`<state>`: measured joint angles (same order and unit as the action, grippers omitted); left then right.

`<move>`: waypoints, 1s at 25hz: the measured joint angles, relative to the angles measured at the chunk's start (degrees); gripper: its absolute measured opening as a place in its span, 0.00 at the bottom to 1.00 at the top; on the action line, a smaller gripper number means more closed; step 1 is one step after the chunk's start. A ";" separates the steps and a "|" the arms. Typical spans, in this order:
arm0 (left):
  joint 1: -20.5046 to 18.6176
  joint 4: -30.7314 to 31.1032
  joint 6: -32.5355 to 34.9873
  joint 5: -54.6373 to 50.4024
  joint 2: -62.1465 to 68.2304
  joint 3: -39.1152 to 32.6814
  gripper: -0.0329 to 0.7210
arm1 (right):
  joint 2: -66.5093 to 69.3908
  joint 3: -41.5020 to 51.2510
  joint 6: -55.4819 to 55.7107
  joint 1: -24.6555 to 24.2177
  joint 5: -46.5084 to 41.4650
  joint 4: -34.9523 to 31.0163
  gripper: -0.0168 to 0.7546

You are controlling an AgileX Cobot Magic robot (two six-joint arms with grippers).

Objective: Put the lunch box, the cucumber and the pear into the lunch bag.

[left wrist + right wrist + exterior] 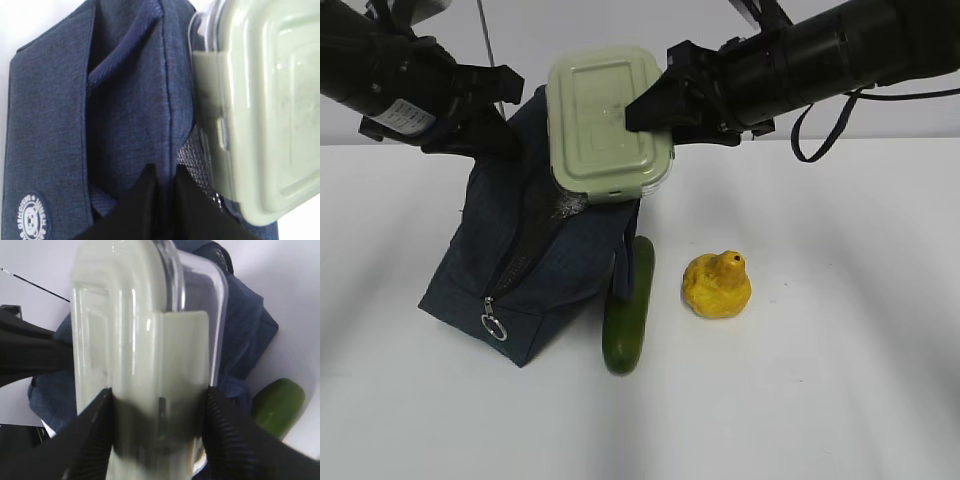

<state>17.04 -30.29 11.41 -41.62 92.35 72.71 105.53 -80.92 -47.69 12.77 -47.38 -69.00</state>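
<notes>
Two loose items nearest on the white table (840, 380): cucumber (627, 318) lying lengthwise just beside the bag's right side, pear (716, 285) to its right, apart from it. Further back, lunch bag (525, 270) standing with zipper parted and silver ring pull (494, 327) hanging at the near end. Above its opening, lunch box (605, 125) tipped on edge, lid facing forward, clamped across its thickness by the right gripper (157, 432). Behind, left gripper (162, 187) pinched closed on the bag's fabric edge.
</notes>
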 joint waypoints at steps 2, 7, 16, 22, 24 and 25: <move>0.00 -0.11 0.00 0.12 0.00 0.00 0.06 | 0.00 0.00 1.50 0.00 -0.37 1.76 0.53; 0.00 -0.73 0.00 0.32 1.19 0.00 0.06 | 0.00 0.00 4.70 0.00 -2.74 4.25 0.53; 0.00 -1.31 0.00 0.92 1.83 0.00 0.06 | 0.00 0.00 11.22 0.00 -4.14 10.25 0.53; 0.00 -1.31 0.00 1.03 1.83 0.00 0.06 | 1.71 -0.13 14.16 0.00 -4.37 10.00 0.53; 0.00 -1.33 0.00 1.07 1.83 0.00 0.06 | 2.64 -0.13 14.52 0.00 -4.37 10.00 0.53; 0.00 -1.33 0.00 1.16 1.83 0.00 0.06 | 2.86 -0.13 14.63 0.00 -4.37 10.00 0.53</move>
<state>17.04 -31.62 11.41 -40.46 94.18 72.71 108.38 -81.05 -33.06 12.77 -51.74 -59.00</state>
